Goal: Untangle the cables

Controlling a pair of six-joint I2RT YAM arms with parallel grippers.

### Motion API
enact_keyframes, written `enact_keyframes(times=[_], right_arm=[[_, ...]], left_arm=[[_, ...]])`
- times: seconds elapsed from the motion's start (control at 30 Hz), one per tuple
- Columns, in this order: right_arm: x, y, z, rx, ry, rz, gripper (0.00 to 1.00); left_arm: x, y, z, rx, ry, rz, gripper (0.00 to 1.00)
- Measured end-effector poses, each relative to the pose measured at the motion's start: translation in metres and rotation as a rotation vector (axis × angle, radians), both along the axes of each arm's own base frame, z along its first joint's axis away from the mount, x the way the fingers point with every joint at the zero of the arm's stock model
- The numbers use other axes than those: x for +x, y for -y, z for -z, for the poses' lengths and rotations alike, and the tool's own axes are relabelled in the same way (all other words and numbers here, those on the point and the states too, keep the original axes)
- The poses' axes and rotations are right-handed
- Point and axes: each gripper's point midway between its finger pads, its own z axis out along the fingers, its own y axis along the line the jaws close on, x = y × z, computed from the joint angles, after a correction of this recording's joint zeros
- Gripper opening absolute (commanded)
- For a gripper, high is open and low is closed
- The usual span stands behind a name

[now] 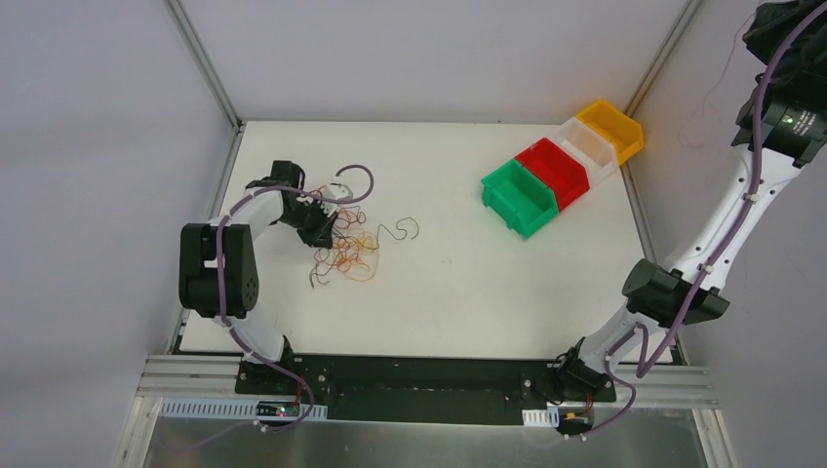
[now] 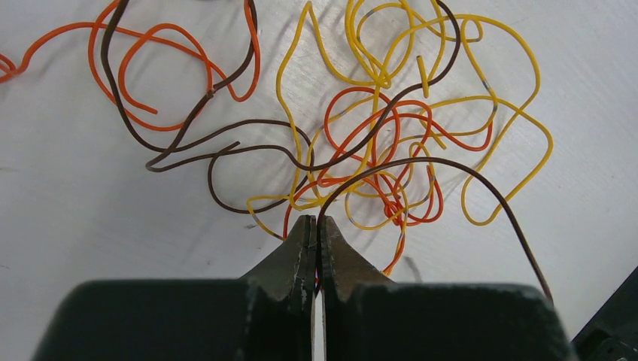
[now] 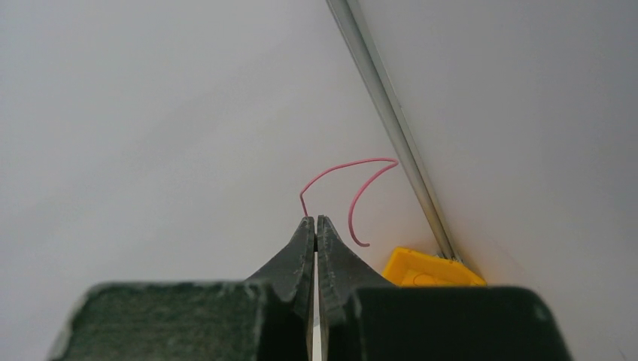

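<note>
We have the left gripper point(image 2: 317, 226) clenched on a dark brown wire point(image 2: 421, 162) at the edge of the cables point(image 1: 346, 249). The cables lie as a loose heap near the left edge of the table point(image 1: 468, 292), about midway between its near and far edges. One lone dark wire point(image 1: 400, 230) lies just beside the heap, toward the middle.

The right gripper point(image 3: 316, 224) hangs high over the far right corner, pinched shut on a pink wire point(image 3: 353, 180), with the yellow bin point(image 3: 421, 272) below it.

To do this step well, we think the brown wire should be drawn slowly, up and toward the bare middle of the table. It arcs over the red and orange loops and passes among the yellow ones, so a quick tug would likely drag the whole heap along. We watch those loops. If they rise with the wire, we pause and ease back. The right gripper is occupied, so we judge it cannot pin the heap until it lets go of the pink wire.
</note>
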Motion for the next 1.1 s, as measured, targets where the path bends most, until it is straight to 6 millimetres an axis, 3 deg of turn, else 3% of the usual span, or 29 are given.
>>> enact_keyframes(times=[0.2, 0.33, 0.6, 0.8, 0.93, 1.1], right_arm=[[0.008, -0.003, 0.000, -0.013, 0.011, -0.039, 0.00], [0.019, -0.005, 0.012, -0.011, -0.004, -0.083, 0.00], [0.055, -0.003, 0.041, 0.002, -0.028, -0.149, 0.00], [0.097, -0.004, 0.068, 0.014, -0.034, -0.189, 0.00], [0.126, -0.001, 0.089, 0.011, -0.033, -0.193, 0.00], [0.147, 0.010, 0.104, -0.016, -0.019, -0.164, 0.00]], left_arm=[[0.003, 0.000, 0.001, -0.001, -0.012, -0.008, 0.00], [0.011, 0.002, -0.006, -0.015, -0.010, -0.033, 0.00], [0.022, 0.011, -0.017, -0.070, -0.028, -0.086, 0.24], [0.019, 0.019, -0.017, -0.092, -0.059, -0.099, 0.31], [0.018, 0.019, -0.017, -0.096, -0.070, -0.114, 0.41], [0.018, 0.020, -0.018, -0.104, -0.086, -0.139, 0.51]])
